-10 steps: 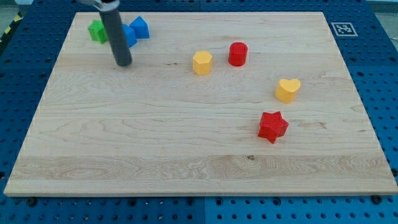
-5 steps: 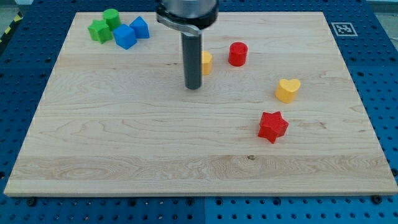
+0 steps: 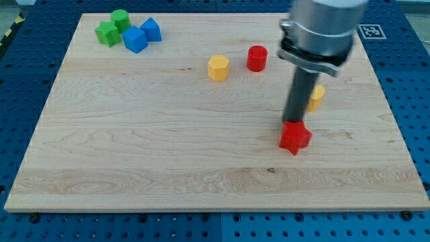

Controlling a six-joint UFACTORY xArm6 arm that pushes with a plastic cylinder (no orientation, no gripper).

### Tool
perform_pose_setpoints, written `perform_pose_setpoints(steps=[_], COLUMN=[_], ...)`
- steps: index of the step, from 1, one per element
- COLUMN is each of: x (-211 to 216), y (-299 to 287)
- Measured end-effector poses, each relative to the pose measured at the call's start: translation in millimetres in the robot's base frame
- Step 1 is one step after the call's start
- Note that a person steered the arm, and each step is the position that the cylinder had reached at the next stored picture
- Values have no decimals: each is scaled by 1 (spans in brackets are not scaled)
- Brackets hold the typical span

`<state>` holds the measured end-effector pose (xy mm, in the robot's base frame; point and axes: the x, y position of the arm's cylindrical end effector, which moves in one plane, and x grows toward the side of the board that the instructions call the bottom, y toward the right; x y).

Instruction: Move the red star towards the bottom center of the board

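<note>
Bright, even overhead light, no glare on wooden board (image 3: 134,148). Shadows soft, short, close under blocks. Rod and grey collar above my tip (image 3: 293,124) slightly motion-blurred; red star (image 3: 295,137) just below tip sharp. Yellow block (image 3: 316,97) beside rod partly hidden. Board edges straight, no visible distortion.

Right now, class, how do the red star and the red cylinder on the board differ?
Shape: the red star has points; the red cylinder is round. Place: the star lies toward the view's lower right, the cylinder nearer the view's top. Contact: my tip stands at the star's top edge, while the cylinder stands apart from it. Both are red.
</note>
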<state>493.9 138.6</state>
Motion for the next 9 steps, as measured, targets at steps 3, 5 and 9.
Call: perform_pose_setpoints(steps=[3,5,9], x=[32,38,-1], y=[17,-39,-105])
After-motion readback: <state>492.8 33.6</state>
